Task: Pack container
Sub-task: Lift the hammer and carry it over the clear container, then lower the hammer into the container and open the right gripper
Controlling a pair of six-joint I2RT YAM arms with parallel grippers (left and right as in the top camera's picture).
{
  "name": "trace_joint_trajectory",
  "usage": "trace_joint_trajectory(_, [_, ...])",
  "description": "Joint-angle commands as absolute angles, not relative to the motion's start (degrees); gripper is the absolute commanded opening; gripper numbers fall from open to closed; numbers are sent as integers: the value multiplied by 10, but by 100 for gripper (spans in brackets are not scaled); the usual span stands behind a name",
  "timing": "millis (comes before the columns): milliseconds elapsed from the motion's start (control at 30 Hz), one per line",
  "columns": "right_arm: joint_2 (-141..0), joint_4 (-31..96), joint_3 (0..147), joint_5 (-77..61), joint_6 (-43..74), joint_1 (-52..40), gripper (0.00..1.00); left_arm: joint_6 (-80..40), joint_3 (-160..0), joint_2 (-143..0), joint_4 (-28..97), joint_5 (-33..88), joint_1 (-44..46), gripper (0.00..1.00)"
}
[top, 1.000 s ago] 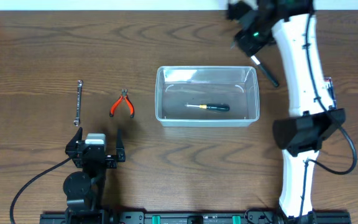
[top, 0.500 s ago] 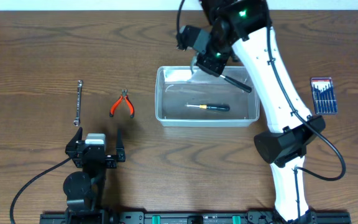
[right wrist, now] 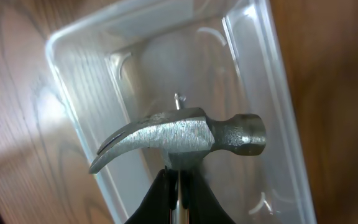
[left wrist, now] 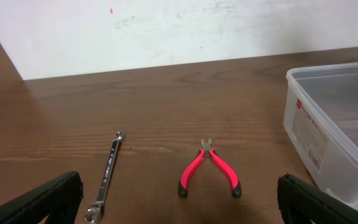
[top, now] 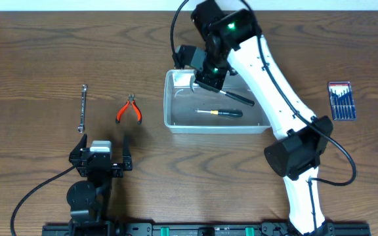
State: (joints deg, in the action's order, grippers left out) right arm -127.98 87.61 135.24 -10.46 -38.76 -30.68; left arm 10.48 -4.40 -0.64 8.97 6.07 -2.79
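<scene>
The wooden table [top: 38,52] runs to a pale strip at twelve o'clock, and a dark rail carrying both arm bases lines it at six o'clock. Open wood lies across the ten and two o'clock quarters. One clear plastic container [top: 168,108] sits at the middle of the table, long side running from nine to three o'clock, with a band of bare wood between its far rim and the table's far edge. Inside it lies one black-handled screwdriver [top: 220,113], flat on the floor toward the six o'clock wall. The right gripper [right wrist: 178,186] hangs over the container's eleven o'clock corner, its fingers clamped tight on one claw hammer [right wrist: 179,137] just below the steel head. The head is above the container's interior, and the black handle slants toward four o'clock across the tub. Whether the hammer touches the tub cannot be told. Outside the container at nine o'clock lie one pair of red-handled pliers [top: 129,109] and, farther out, one slim steel wrench [top: 82,108], apart from each other. One blue pack of small screwdrivers [top: 341,101] lies well clear at three o'clock. The left gripper [top: 103,145] rests at seven o'clock, fingers spread wide and holding nothing, just short of the pliers and wrench.
</scene>
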Motion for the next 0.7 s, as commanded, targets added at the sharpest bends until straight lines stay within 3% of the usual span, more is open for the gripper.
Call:
trace_joint_trajectory(0, [-1264, 858, 1324, -103, -400, -312, 1, 100, -29, -6, 95, 68, -27, 98])
trace_joint_trajectory(667, [-1264, 780, 1193, -114, -407, -314, 1, 100, -29, -6, 95, 69, -27, 98])
